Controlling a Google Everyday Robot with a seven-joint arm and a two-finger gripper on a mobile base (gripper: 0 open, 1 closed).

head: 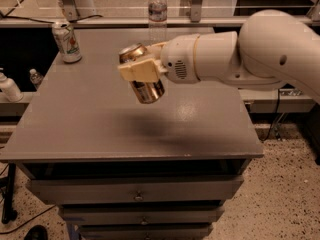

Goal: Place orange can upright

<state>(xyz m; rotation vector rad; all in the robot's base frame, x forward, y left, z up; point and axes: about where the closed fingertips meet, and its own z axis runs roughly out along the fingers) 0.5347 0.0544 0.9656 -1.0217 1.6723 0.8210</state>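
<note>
The claw [141, 72] is clamped across the orange can [146, 90], holding it tilted in the air above the middle of the counter [90, 124]. This looks like the carrying step. The next move calls for righting the can, lowering it and releasing.

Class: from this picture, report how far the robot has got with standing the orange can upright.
Done: the gripper is shut on the orange can and holds it above the grey table. In hand: the can hangs tilted, not upright. Left: turn it upright, set it on the table, release.
</note>
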